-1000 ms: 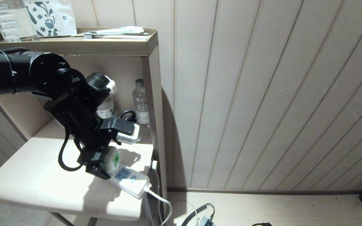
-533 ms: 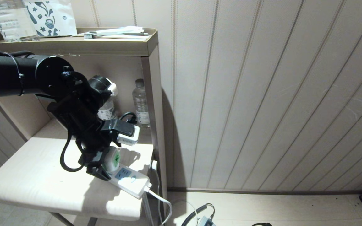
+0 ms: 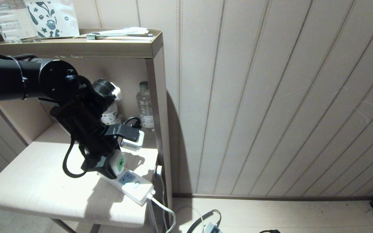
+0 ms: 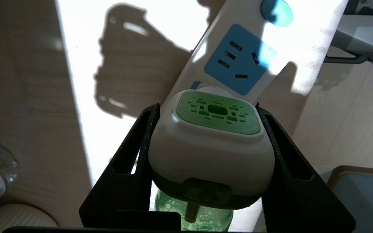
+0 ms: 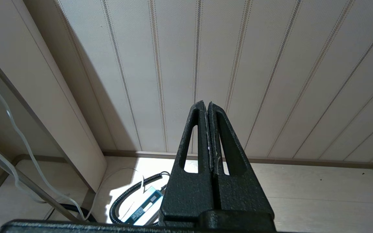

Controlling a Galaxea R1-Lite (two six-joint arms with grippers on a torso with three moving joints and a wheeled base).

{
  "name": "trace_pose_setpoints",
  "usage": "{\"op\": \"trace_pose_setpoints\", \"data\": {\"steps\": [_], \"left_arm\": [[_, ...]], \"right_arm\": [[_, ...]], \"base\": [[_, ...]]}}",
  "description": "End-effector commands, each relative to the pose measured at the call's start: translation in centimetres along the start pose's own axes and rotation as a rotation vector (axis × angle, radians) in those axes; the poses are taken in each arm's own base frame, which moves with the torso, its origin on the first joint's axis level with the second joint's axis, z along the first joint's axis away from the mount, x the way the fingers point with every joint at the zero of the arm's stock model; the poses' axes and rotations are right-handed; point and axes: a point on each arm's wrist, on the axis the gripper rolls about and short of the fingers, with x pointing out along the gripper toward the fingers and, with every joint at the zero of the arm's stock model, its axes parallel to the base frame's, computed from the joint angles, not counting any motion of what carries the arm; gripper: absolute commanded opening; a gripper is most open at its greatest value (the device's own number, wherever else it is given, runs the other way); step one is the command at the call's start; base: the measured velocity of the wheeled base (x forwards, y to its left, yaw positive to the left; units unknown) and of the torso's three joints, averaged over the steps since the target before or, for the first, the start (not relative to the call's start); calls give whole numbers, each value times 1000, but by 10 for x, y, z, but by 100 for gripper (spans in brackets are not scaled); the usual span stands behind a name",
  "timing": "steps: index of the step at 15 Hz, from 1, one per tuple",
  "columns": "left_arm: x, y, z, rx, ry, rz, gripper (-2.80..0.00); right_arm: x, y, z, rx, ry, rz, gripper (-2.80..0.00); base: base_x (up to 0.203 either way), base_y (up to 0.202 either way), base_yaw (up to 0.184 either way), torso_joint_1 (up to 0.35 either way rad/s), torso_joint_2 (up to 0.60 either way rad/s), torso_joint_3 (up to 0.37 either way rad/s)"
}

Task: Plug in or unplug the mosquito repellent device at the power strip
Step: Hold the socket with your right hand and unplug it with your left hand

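Between the left fingers (image 4: 141, 152) sits the mosquito repellent device (image 4: 210, 145).

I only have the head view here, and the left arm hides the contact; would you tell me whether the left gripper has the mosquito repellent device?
Observer: Yes. In the left wrist view the left gripper has its fingers pressed against both sides of the mosquito repellent device, on its white head.
Operator: Where is its bottle?
Observer: The translucent green bottle joins the head on the wrist side, between the fingers.
Operator: And the right arm?
Observer: The right gripper is shut, holding nothing, facing the panelled wall.
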Motion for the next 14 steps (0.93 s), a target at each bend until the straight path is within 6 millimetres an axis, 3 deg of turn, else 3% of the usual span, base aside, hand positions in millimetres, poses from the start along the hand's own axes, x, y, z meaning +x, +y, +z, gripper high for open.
{"op": "trace_pose_setpoints", "data": {"steps": [1, 14], "left_arm": [[0, -3, -1, 5, 6, -12, -280], [-18, -16, -2, 10, -12, 45, -280]], "right_arm": [[0, 0, 0, -1, 1, 0, -280], [0, 0, 0, 0, 1, 0, -280]], "base": [[0, 0, 0, 0, 0, 0], [0, 0, 0, 0, 0, 0]]}}
